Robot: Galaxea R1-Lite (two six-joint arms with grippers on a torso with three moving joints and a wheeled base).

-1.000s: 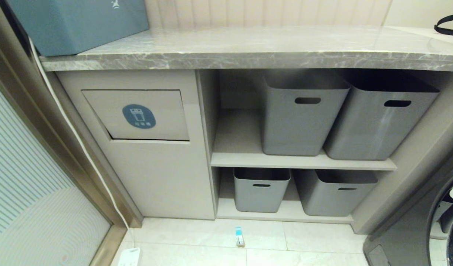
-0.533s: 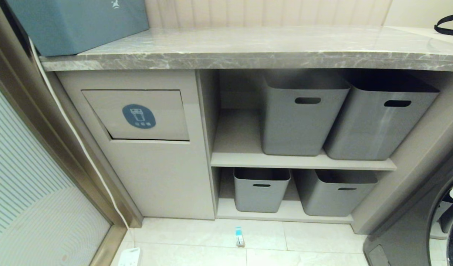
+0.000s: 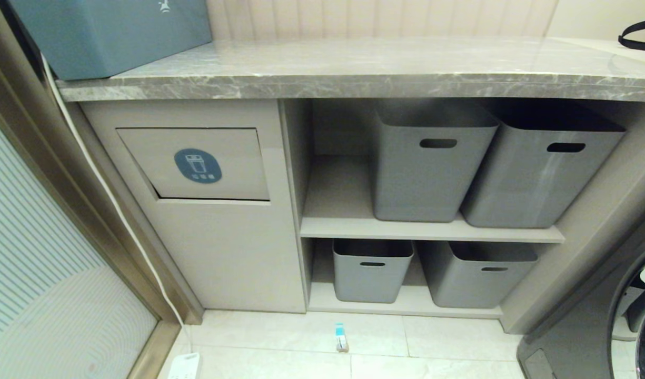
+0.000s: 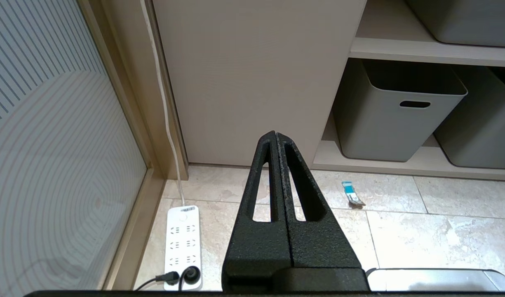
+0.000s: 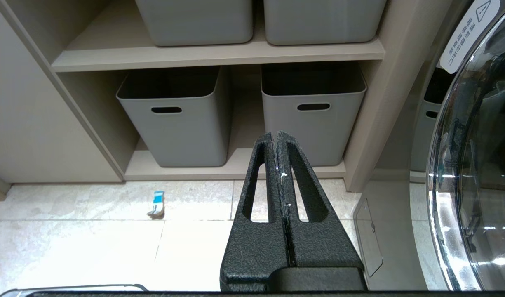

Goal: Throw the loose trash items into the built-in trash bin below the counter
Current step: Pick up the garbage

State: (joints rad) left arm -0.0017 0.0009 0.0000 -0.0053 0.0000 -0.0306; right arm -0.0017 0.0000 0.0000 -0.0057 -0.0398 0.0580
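Change: none, scene unmoved | left gripper (image 4: 275, 136) and right gripper (image 5: 275, 135) fingers pressed together, empty | strip wrapper (image 3: 341, 337) at 6 o'clock on floor | built-in trash bin (image 3: 196, 164) flap closed | pickup unstarted

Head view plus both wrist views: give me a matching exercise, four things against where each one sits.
Things:
1. strip wrapper
2. teal-blue box
3. blue bin sticker
4. power strip

Places:
A. on the counter, far left
B. on the floor tiles in front of the lower shelf
C. on the flap panel of the beige cabinet
D. on the floor by the glass door frame

Pairs: 1-B, 2-A, 3-C, 4-D
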